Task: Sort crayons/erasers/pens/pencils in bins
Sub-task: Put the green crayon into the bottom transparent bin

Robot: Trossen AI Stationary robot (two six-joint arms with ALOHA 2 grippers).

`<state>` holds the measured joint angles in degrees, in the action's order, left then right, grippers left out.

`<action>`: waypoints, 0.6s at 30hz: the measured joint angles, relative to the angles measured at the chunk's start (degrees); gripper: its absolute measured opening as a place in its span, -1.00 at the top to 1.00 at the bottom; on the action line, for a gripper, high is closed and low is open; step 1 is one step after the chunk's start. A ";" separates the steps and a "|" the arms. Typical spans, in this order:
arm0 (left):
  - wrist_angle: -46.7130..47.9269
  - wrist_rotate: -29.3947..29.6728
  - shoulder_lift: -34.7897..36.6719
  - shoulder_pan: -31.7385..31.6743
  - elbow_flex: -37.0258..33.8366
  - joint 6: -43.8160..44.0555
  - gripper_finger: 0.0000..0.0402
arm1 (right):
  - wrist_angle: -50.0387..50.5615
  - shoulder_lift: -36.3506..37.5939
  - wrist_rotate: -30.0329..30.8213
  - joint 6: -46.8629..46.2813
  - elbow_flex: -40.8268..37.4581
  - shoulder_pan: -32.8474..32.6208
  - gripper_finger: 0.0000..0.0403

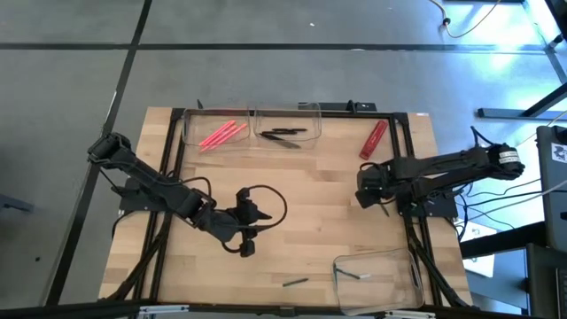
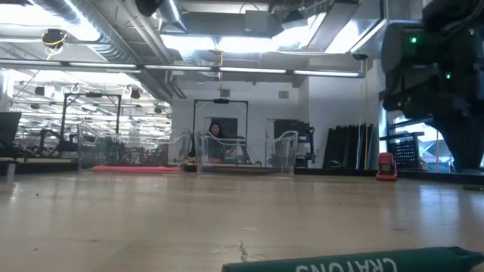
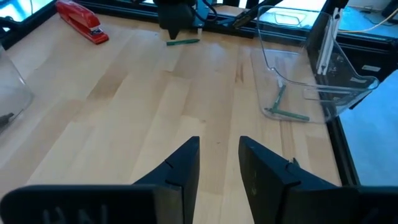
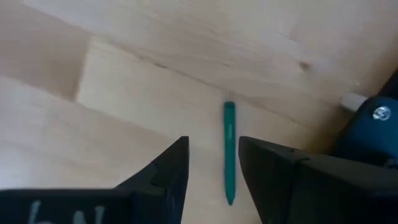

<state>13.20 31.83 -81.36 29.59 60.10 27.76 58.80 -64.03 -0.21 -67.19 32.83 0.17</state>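
Note:
My right gripper is open and points down above a green crayon that lies flat on the table below the gap, nearer one finger, untouched; in the high view the gripper is at the table's right. My left gripper is open and empty over the table's middle left. Another green crayon lies near the front edge, close in the low view. Pink crayons lie in the far left bin, black pens in the bin beside it, and green crayons in the near right bin.
A red stapler lies at the far right of the table, beyond my right gripper. A black frame runs along the table's sides and far edge. Bare wood lies between the two arms.

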 joint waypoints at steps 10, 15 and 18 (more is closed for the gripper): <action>0.01 -0.02 0.00 -0.12 0.00 -1.45 0.48 | -6.23 -0.02 0.06 0.12 -6.69 3.12 0.29; 0.02 0.00 0.02 -0.12 0.00 -1.48 0.48 | -8.45 0.06 -1.94 0.72 -8.74 3.12 0.29; 0.02 0.00 0.02 -0.12 0.00 -1.50 0.48 | -9.21 0.09 -3.16 2.54 -8.96 3.17 0.29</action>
<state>13.22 31.83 -81.34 29.47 60.10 26.27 49.59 -63.94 -3.37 -64.65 23.87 3.33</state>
